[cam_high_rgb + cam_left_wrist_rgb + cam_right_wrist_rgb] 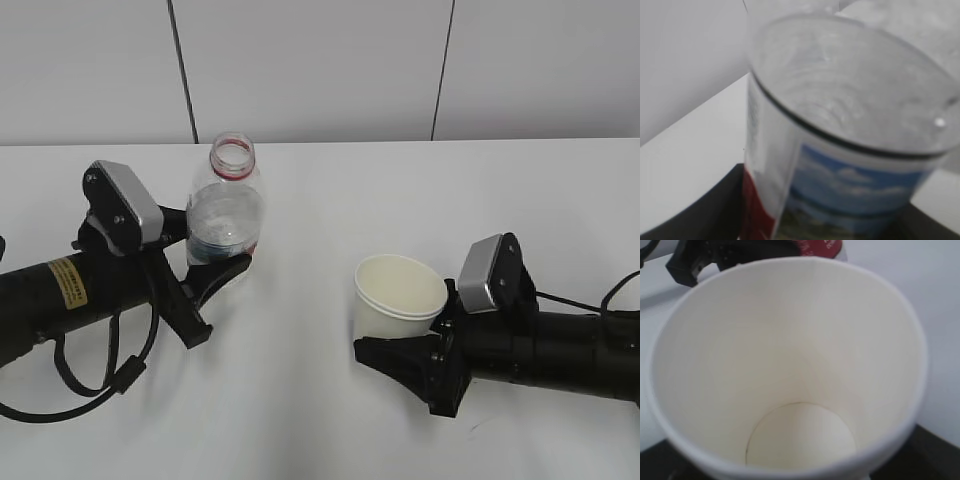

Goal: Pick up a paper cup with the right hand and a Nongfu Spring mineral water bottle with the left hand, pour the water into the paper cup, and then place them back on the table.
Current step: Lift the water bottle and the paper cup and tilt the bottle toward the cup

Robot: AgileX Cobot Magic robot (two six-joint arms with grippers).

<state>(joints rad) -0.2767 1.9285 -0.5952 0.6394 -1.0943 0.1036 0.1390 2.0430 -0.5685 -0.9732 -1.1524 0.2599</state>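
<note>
So far I have both grasps made, as far as I can judge: the left pincer (222,262) is pinching the bottle (226,205) around its lower body, and the right pincer (398,345) is pinching the cup (398,296) near its base. The bottle is held roughly upright at left above the tabletop (330,180), uncapped, its red neck ring showing; the cup sits well apart from it at right, mouth up. From the right wrist view the cup's (790,375) inside looks dry and empty, so I take it that pouring is not yet done, and bringing the two together, tipping the bottle and setting both down are all left. I cannot tell whether the cup is lifted or resting on the tabletop, since the pincer hides its base. The left wrist view is blurred and filled by the bottle (840,150), so its water level is hard to read, and the far fingers of both pincers are hidden.
</note>
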